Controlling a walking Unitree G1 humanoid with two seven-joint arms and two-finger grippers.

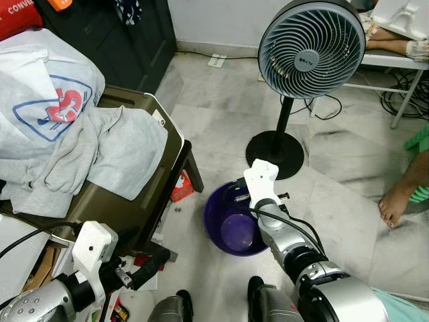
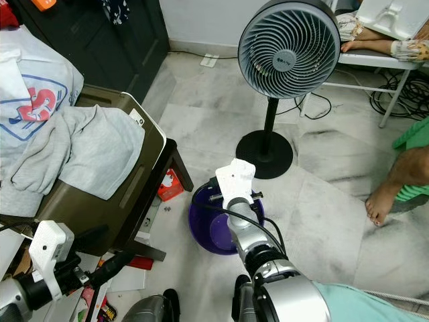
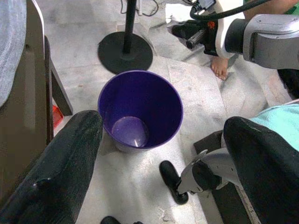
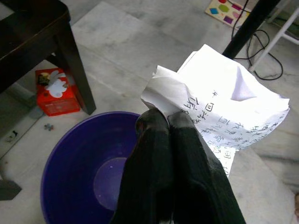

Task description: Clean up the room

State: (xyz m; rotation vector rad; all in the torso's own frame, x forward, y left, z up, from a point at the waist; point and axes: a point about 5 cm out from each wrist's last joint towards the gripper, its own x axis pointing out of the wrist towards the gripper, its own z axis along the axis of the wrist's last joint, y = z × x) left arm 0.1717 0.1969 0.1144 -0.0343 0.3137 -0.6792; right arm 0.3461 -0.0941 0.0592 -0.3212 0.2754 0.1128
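so the right gripper (image 4: 170, 122) is pinched tight on a crumpled paper (image 4: 224, 107) with handwritten characters, held right over the purple bin (image 1: 231, 225) sitting on the floor; you only see the sheet from the wrist cams, the head views just show the wrist housing above the rim. Left gripper (image 3: 163, 154) hangs low by the chair with its fingers spread wide and nothing between them, and its cam looks straight down into the bin, which looks empty. Just beside the bin there's a small red box (image 1: 182, 186) tucked under the dark chair (image 1: 144, 194), and the chair is piled with a grey hoodie (image 1: 100, 151) and a white plastic bag (image 1: 47, 100) with a red and blue logo. Past the bin stands a pedestal fan (image 1: 310, 50), its round black base close to the rim. Someone's bare foot (image 1: 394, 204) is off to the right on the pale marble tile floor (image 1: 214, 114), cables trailing under a white table (image 1: 395, 64) at the back
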